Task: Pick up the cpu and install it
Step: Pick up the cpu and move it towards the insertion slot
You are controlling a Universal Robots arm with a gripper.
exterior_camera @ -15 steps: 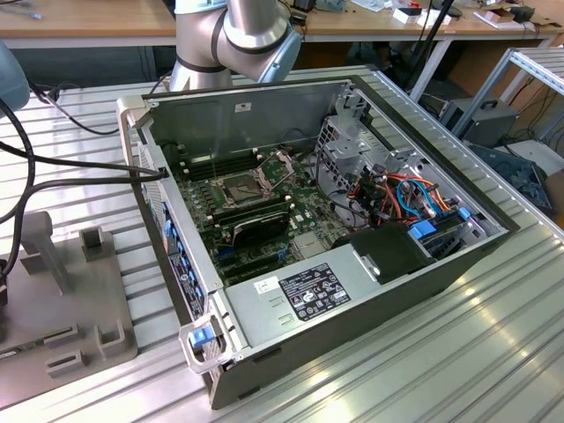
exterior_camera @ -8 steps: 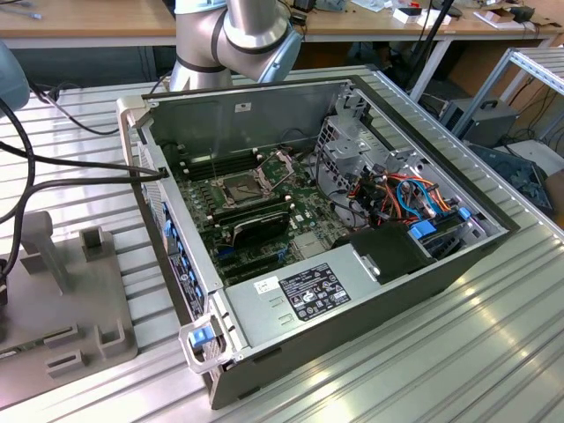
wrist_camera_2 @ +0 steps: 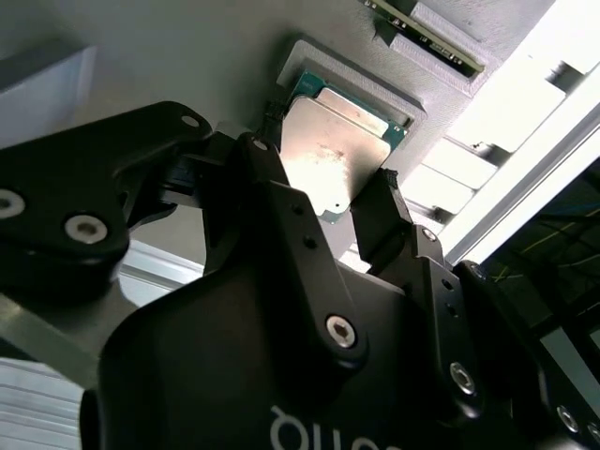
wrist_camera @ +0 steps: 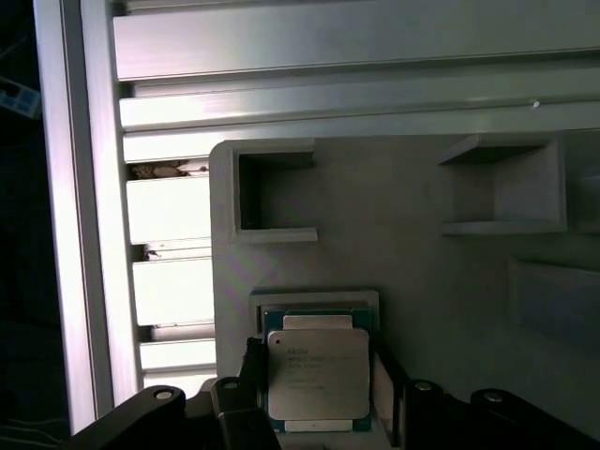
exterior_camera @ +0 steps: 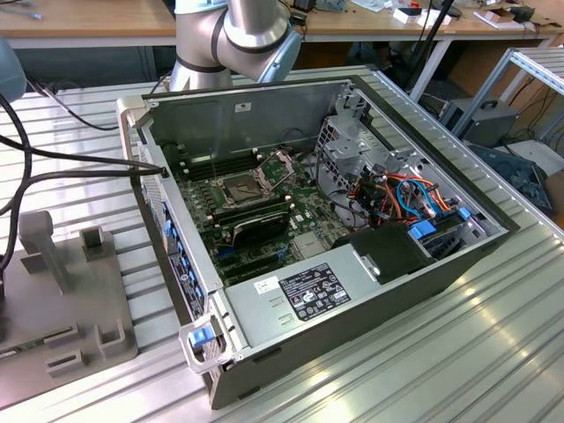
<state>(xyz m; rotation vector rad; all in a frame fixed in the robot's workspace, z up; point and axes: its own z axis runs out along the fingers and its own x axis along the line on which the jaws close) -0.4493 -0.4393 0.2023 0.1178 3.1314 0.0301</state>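
Observation:
The cpu [wrist_camera_2: 337,141] is a small square chip with a dull silver top and a green rim. It lies flat in a shallow square recess of the grey fixture block [wrist_camera_2: 169,47]. In both wrist views my gripper [wrist_camera_2: 328,152] is down over it, one black finger [wrist_camera_2: 277,178] along one edge and the other finger [wrist_camera_2: 380,211] along the opposite edge. In the first wrist view the cpu [wrist_camera: 317,375] sits between the fingers of my gripper [wrist_camera: 319,356], with a thin pale strip of the fixture block [wrist_camera: 394,253] showing beside one edge. The gripper is open.
In the exterior view an open computer case [exterior_camera: 264,106] lies on the ribbed metal table [exterior_camera: 458,352]. The motherboard [exterior_camera: 300,207] inside has its dark socket [exterior_camera: 244,187] with the metal frame hinged up. The grey fixture block [exterior_camera: 79,300] stands at the exterior view's left, with black cables [exterior_camera: 53,163] above it.

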